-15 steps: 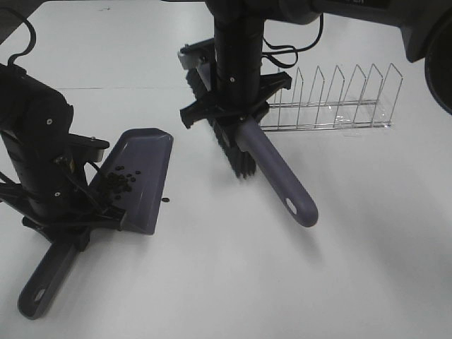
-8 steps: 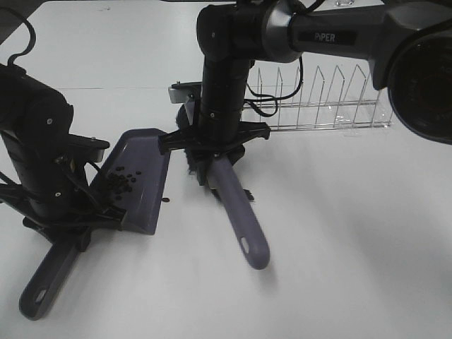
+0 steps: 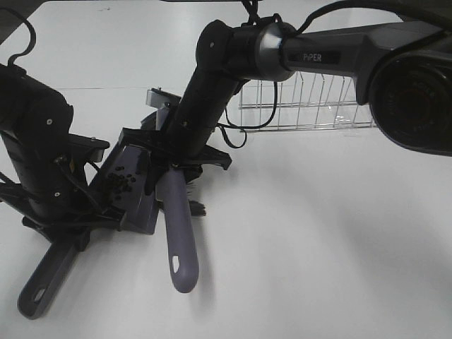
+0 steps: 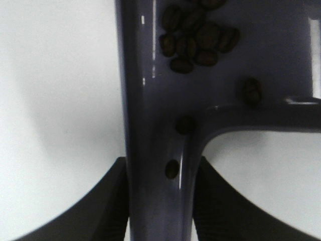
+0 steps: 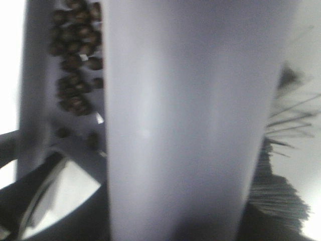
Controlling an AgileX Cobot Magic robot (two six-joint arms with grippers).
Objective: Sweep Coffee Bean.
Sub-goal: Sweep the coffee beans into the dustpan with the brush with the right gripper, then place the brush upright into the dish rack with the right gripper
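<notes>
The left gripper is clamped tight on the handle of the purple-grey plastic dustpan. Dark oval coffee beans lie clustered inside the dustpan. The right gripper pinches a purple-handled, black-bristled brush against the dustpan's far edge.

White table, wire rack at back, purple dustpan at left

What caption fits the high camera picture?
Right tool holds the brush beside the dustpan of coffee beans, gripped by the left tool.
</notes>
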